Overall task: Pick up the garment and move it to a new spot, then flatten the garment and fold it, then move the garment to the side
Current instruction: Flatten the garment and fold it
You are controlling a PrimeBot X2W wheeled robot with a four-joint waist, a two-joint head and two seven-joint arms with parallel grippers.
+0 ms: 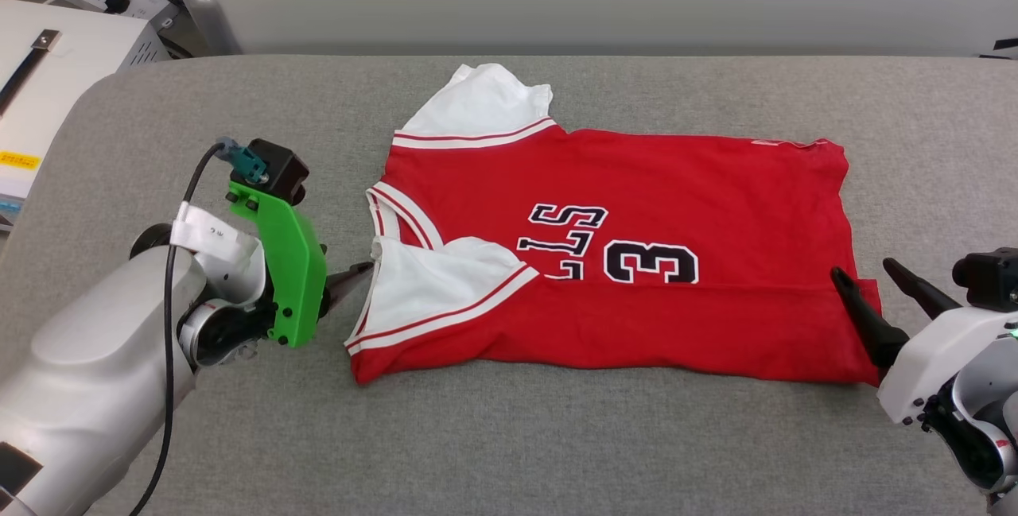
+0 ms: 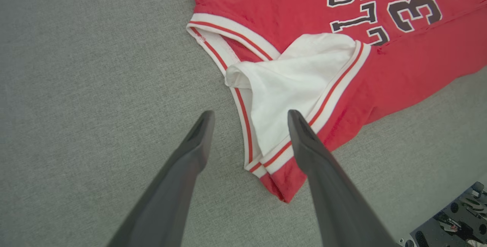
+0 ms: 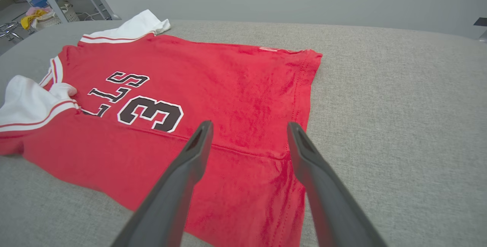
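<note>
Grey table (image 1: pixel 557 452): I see shirt (image 1: pixel 636 182) lying crosswise, left gripper (image 2: pixel 249 115) spread at collar end, right gripper (image 1: pixel 863 268) spread over hem, contact unclear.

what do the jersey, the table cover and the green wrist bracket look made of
Jersey T-shirt: soft knit, likely cotton, matte; it creases and shows stitched hems.
Table cover: grey woven fabric, matte, with a visible fine weave.
Green bracket: rigid plastic, possibly printed, smooth with slight sheen.
</note>
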